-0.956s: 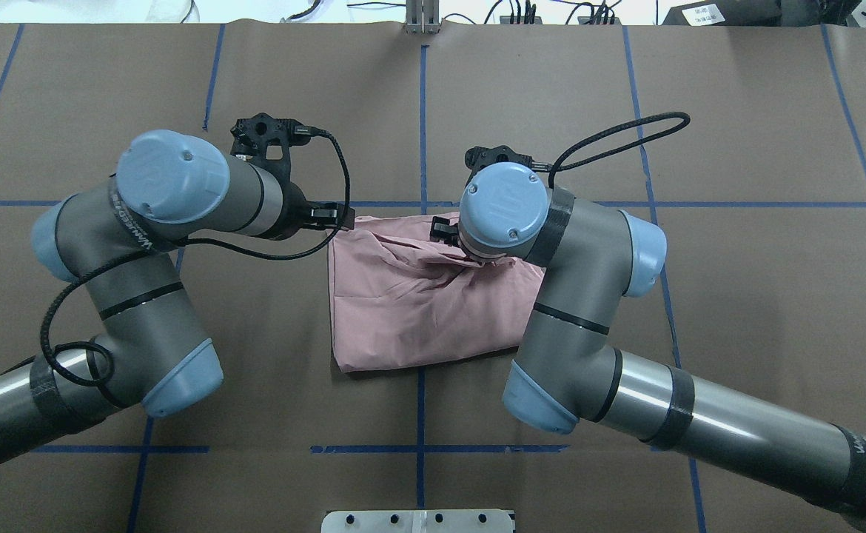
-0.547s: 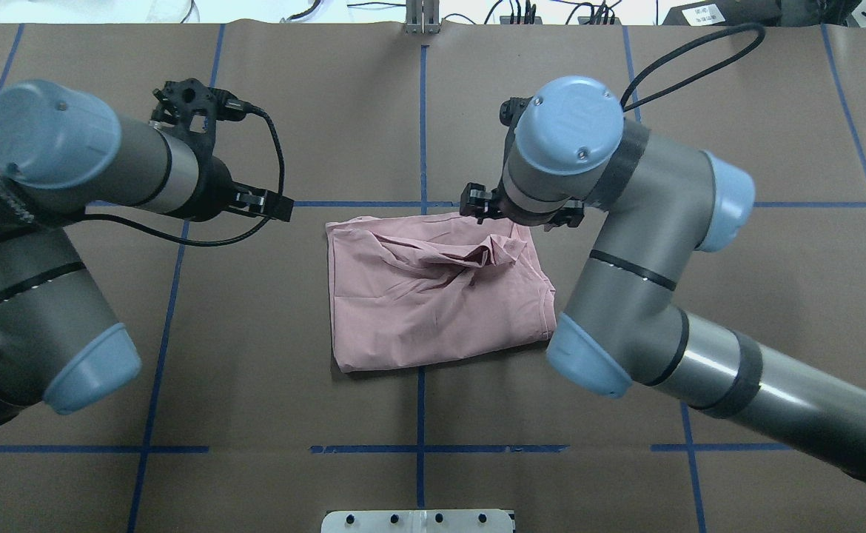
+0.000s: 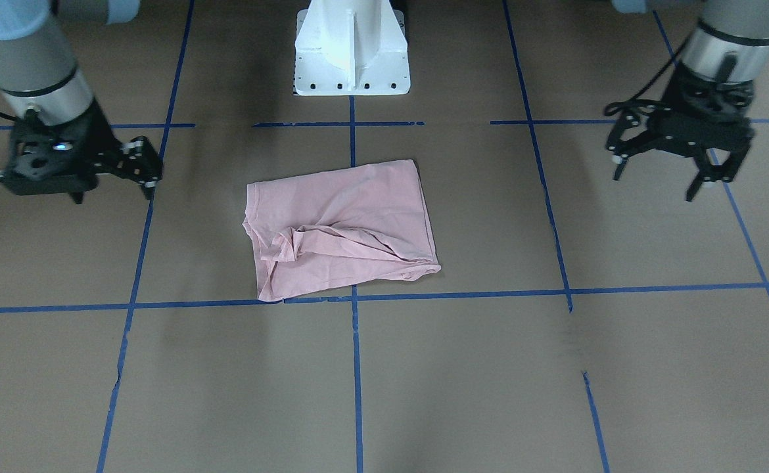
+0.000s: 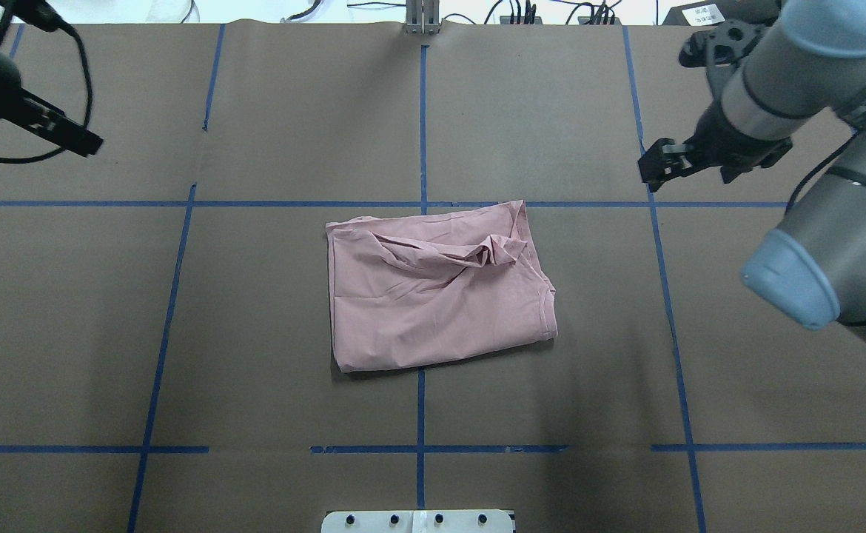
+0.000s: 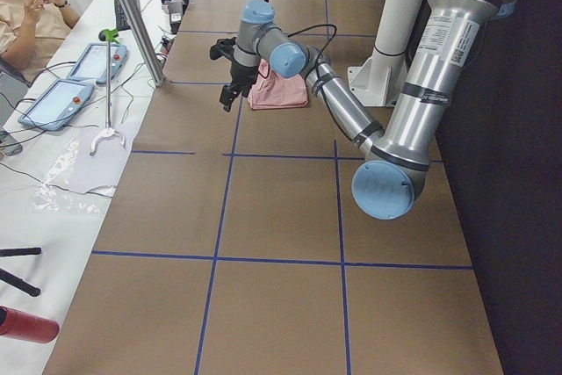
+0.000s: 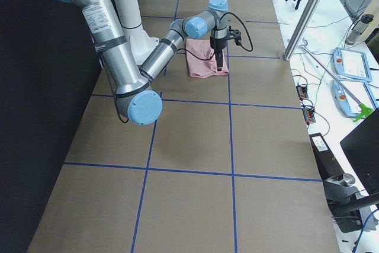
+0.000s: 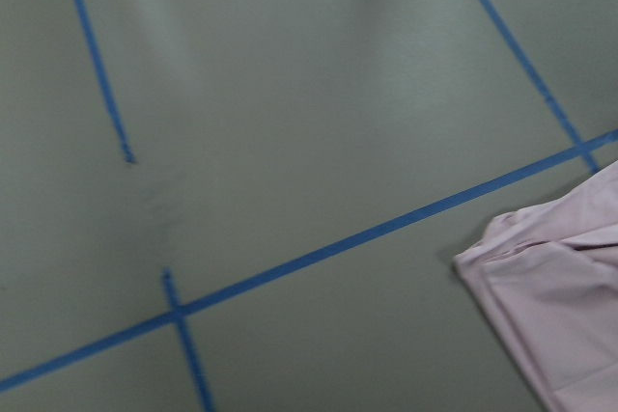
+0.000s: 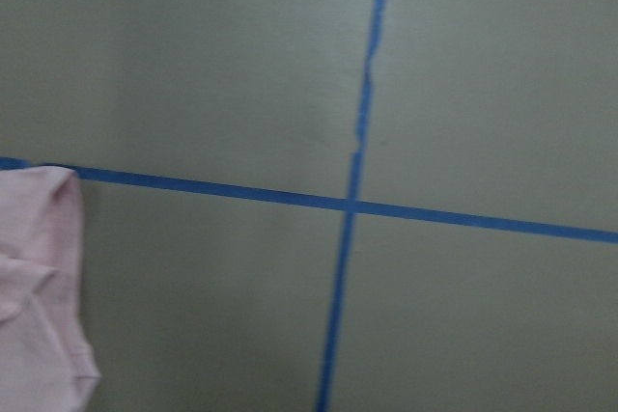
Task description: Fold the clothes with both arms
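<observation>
Garment, a pale pink cotton T-shirt (image 4: 433,296), is lying folded on the brown paper-covered table (image 4: 255,333), bunching along its far edge. Black two-finger left gripper (image 3: 657,177) and right gripper (image 3: 118,184) are hanging spread, empty, well apart. Risk: regrasping one layer would undo folds.

T-shirt (image 4: 433,296): soft cloth, matt, crinkly; worktop (image 4: 270,333): brown paper, matt, smooth; lines (image 4: 255,203): blue tape; right arm (image 3: 46,98): shiny grey metal; caps (image 4: 792,289): smooth light-blue plastic; left claw (image 3: 654,184), right claw (image 4: 687,169): black matt plastic.
</observation>
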### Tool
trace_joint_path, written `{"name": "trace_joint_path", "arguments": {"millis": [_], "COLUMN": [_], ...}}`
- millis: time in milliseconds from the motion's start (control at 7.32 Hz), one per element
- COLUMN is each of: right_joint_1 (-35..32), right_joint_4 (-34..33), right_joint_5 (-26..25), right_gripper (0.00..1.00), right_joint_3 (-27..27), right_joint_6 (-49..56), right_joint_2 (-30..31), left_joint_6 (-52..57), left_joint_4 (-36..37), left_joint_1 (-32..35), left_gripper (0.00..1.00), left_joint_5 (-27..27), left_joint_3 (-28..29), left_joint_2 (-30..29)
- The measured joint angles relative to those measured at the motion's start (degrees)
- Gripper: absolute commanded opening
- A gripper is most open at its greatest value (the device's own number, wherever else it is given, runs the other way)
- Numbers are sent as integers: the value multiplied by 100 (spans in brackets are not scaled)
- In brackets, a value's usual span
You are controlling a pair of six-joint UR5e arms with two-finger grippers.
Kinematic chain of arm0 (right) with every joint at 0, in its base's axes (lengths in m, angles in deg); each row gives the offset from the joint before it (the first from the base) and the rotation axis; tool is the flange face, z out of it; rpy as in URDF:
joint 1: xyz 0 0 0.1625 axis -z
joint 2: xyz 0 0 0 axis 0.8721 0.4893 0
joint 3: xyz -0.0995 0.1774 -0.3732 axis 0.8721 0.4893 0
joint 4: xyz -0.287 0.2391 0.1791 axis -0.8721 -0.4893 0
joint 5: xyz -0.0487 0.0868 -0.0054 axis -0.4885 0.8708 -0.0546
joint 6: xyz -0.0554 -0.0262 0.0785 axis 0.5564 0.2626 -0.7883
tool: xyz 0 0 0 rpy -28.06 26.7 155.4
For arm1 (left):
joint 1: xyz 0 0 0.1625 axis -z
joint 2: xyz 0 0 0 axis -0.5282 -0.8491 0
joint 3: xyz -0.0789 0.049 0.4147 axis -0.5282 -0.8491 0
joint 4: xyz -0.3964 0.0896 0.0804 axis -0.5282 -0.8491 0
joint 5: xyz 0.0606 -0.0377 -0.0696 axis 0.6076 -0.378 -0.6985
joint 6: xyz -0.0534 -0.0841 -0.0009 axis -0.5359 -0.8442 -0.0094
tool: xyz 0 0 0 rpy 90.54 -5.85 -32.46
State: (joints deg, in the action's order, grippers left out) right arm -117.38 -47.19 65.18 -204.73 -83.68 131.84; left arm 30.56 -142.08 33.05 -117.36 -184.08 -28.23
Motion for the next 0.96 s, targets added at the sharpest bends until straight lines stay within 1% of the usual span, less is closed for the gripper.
{"name": "trace_joint_path", "arguments": {"millis": [137,273,410,547,683,820,956], "right_joint_1": [-621,-1267,-1869,-2396,-2844,-3174,-3376], "right_joint_4": [9,22,46,76,92,101,105], "right_joint_5": [125,213,267,475,895,1218,1352], "right_gripper": [100,100,100,100,100,100,100], "right_joint_3": [-8,61,265,583,943,1222,1346], "right_joint_6": [1016,2048,3127,4115,4712,4946,5023], "right_joint_2": [575,1175,1674,1953,2114,2240,2351], "left_joint_6": [671,910,915,886,925,1157,1659], "left_joint_4": [24,22,7,1,-2,-5,-9], "left_joint_1": [551,949,1169,1355,1585,1807,2056], "left_gripper": [100,100,100,100,100,100,100], "left_joint_5": [-219,-502,-716,-813,-958,-1219,-1449], "left_joint_3": [103,198,277,378,546,809,1066], "left_joint_2": [230,567,978,1271,1465,1611,1767]}}
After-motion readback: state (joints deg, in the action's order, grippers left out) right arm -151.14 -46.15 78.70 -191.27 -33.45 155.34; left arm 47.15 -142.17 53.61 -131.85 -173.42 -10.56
